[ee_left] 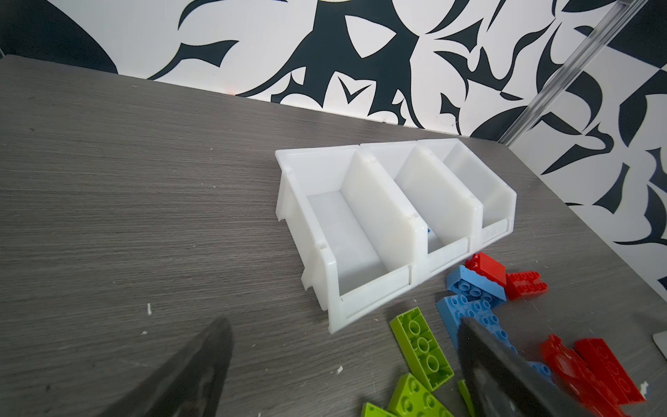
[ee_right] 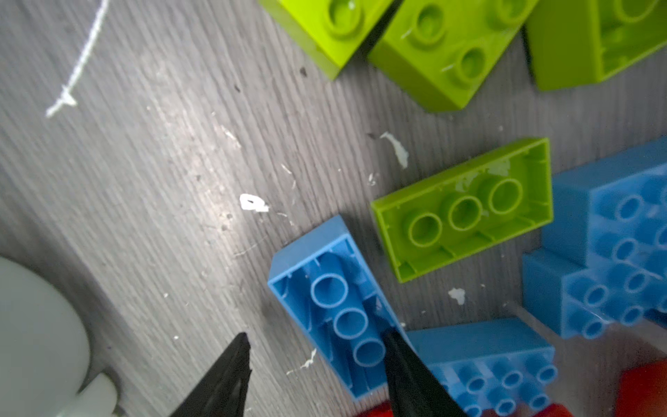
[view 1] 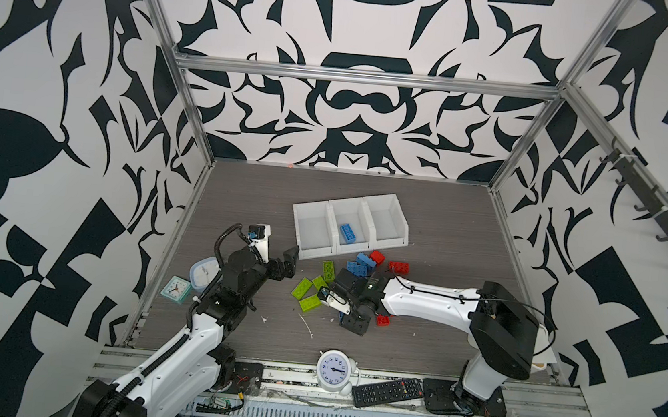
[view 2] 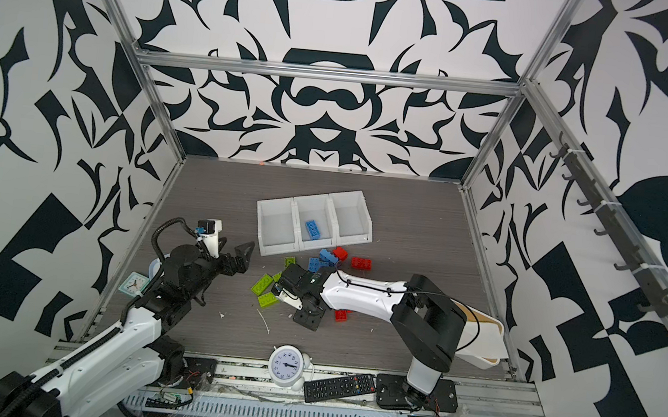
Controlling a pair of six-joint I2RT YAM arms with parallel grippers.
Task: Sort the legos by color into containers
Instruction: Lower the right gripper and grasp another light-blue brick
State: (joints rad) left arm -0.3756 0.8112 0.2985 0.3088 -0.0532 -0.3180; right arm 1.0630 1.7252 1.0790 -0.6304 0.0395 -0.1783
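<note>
grey wood-grain table (ee_right: 144,180): right gripper (ee_right: 315,335), jaws part-spread, straddles an upturned blue brick (ee_right: 328,285), not yet pinched; left gripper (ee_left: 344,321) gapes wide near the bins (ee_left: 382,216). risk: an off-centre close may skid the brick into the green brick (ee_right: 462,209).

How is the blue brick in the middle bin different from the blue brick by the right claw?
The blue brick in the middle bin lies bumps up; the blue brick by the right claw lies hollow side up. The first sits inside the middle bin; the second lies on the table beside a green brick. The right claw, open, straddles the second; no claw is at the first. Both are blue and long.
</note>
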